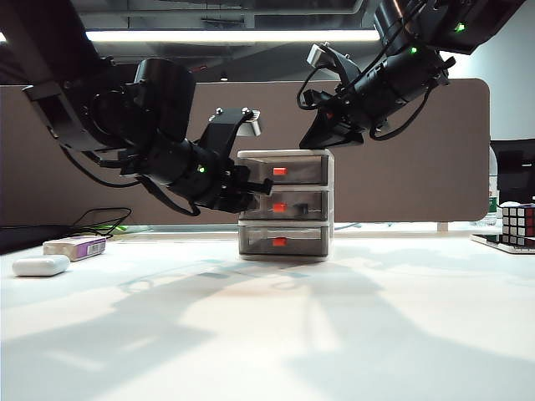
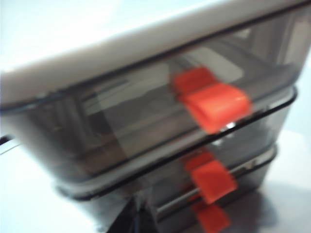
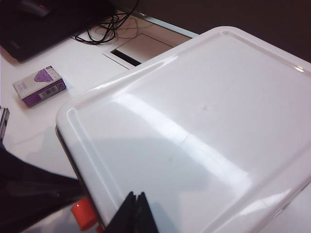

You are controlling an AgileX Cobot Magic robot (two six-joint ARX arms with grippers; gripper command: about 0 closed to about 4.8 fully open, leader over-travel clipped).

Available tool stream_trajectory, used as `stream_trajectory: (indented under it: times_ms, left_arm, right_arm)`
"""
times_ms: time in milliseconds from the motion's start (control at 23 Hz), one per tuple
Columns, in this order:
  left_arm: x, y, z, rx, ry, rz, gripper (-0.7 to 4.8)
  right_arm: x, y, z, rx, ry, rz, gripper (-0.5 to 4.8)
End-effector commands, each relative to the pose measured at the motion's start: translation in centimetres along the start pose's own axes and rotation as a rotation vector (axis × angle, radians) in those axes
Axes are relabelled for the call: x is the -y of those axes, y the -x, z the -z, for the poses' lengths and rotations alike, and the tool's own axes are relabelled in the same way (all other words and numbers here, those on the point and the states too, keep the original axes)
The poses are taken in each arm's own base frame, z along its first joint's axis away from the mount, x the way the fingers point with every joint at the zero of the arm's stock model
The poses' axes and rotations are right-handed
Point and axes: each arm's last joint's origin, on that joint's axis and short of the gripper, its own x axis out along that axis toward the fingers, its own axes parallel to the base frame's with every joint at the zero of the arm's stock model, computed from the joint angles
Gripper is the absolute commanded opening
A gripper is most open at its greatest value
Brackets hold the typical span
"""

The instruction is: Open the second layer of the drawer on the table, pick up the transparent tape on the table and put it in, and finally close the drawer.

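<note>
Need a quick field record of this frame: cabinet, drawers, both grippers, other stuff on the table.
cabinet: the drawer, upright mid-table
drawers: all three look shut
left gripper: at the cabinet's front-left, level with the second layer; shut, tips unclear
right gripper: shut, over the cabinet's white top; contact unclear
left side of table: white case, purple box
right edge: cube puzzle
transparent tape: not seen
</note>
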Motion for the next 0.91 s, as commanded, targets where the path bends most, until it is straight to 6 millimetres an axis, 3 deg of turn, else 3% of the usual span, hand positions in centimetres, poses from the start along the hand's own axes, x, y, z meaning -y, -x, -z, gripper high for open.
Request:
stream_trajectory:
  times_ms: [43,217,391,478,651,695,912]
  left_arm:
    - [-0.8,0.1,-0.2,0.017,-0.018,-0.02,-0.05]
    - [-0.7,1.2,0.0,-0.119,0.003,0.052,-0.05]
    - [-0.4,4.1,-0.7,-0.143,-0.013,0.086,-0.05]
    - [-0.1,8.2,-1.6,-0.073,0.001,0.063,-0.05]
    - [0.4,13.0,-1.5,-0.042,0.026,0.02,-0.05]
    - [0.9,15.6,-1.1,-0.018,0.06,0.008,-0.05]
    - [2.4,23.4,1.3,0.088,0.16,-0.043,-0.05]
  right_arm:
    - [-0.2,-0.2,1.5,-0.108,-0.047,-0.01,-0.05]
    - [-0.3,-0.2,1.4,-0.094,-0.042,-0.052,-0.05]
    - [-0.5,0.5,0.6,-0.061,0.0,-0.071,-0.05]
    - [-1.1,2.3,-1.2,-0.018,0.04,-0.061,-0.05]
    - [-2.0,5.1,-3.2,0.019,0.058,-0.053,-0.05]
    - [-2.7,6.8,-3.9,0.047,0.071,-0.049,-0.05]
    - [-5.2,12.4,-3.0,0.109,0.095,-0.006,-0.05]
